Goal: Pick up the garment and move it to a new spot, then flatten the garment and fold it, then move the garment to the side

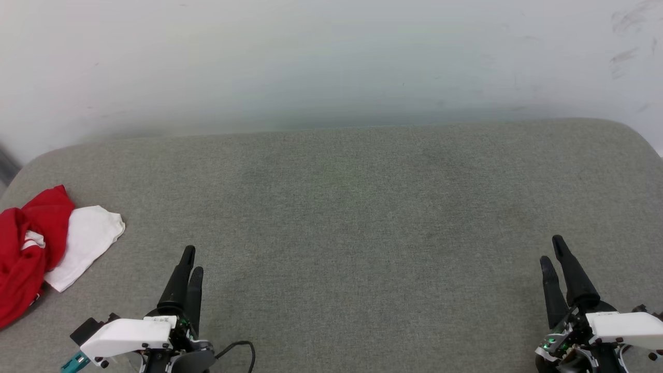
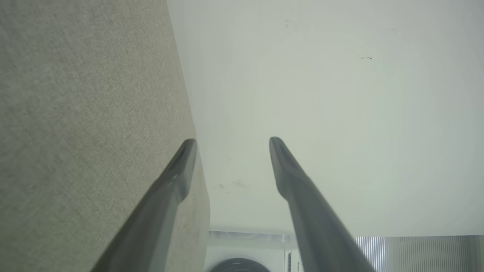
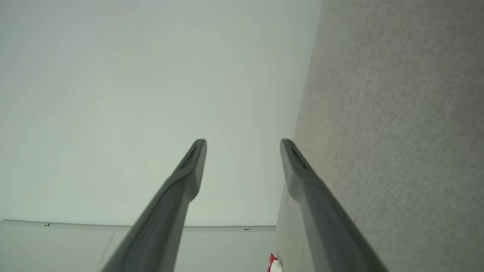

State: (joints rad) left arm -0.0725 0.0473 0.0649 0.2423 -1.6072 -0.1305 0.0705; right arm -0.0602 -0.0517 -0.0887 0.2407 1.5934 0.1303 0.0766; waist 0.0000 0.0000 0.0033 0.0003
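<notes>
Plainly, wrist views show left pincer (image 2: pixel 232 141) and right pincer (image 3: pixel 244 141) spread; head view shows garment (image 1: pixel 20 269) crumpled.

No text can be read. A small label (image 1: pixel 167 319) on the white wrist housing (image 1: pixel 129 334) and a tiny marking (image 2: pixel 298 264) on the white appliance (image 2: pixel 249 251) are too blurred to read.

Garment (image 1: pixel 31 248) lies at far-left edge of fabric surface (image 1: pixel 362 207), L gripper (image 1: pixel 192 259) near it to its right w/ R gripper (image 1: pixel 550 249) well apart at opposite side, wall (image 1: pixel 311 62) behind surface.
</notes>
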